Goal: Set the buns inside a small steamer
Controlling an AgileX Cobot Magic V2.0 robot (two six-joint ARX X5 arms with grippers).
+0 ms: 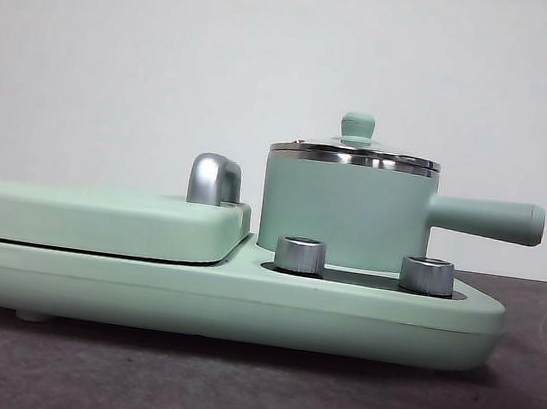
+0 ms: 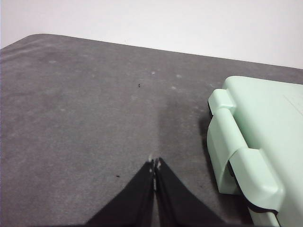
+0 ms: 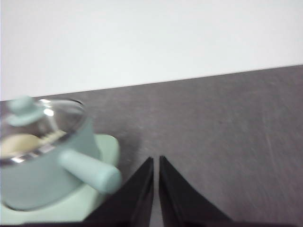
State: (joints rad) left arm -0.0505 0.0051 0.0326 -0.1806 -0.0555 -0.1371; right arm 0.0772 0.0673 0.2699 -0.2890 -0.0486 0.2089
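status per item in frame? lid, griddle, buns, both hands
small steamer: on the base, lid on.
buns: cream shape visible through the glass lid, inside the steamer; count unclear.
griddle plate: closed.
left hand: shut, empty, over bare table.
right hand: shut, empty, beside the steamer.

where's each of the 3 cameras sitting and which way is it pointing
Front view: low, at about table height, looking level across at the small steamer with its lid on, beside the griddle plate; no arm shows.
Left wrist view: on the left arm, looking down over the shut left gripper at the grey table and the griddle's end.
Right wrist view: on the right arm, over the near-shut right gripper, steamer alongside, cream shapes under its glass lid.
Shared: front and right wrist both show the steamer.
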